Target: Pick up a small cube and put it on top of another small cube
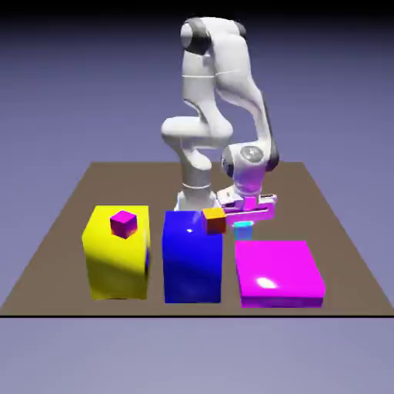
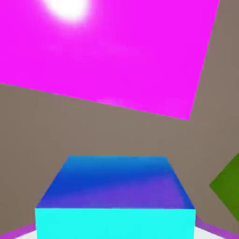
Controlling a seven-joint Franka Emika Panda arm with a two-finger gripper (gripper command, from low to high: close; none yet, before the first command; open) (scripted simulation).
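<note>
Item: small cyan cube [image 1: 243,229], directly beneath the tool [image 1: 245,218] and between its fingers, behind the flat magenta block [image 1: 278,272]; in the hand view the cube [image 2: 115,200] fills the lower middle, large and centred, hiding the fingertips. Whether it rests on the tabletop [image 1: 77,208] or is slightly raised cannot be told. Tool state: appears clenched on the cyan cube, judged from its centred position; finger contact is not visible. Cube has no long axis. Neighbours: small orange cube [image 1: 214,221] on the back corner of the tall blue block [image 1: 192,258], just beside the tool toward the exterior view's left; small magenta cube [image 1: 123,223] on the yellow block [image 1: 115,254], well apart. Clearance: open room straight above; blue block crowds one side, magenta block the near side. Likely next: raise, then carry sideways to a resting small cube.
</note>
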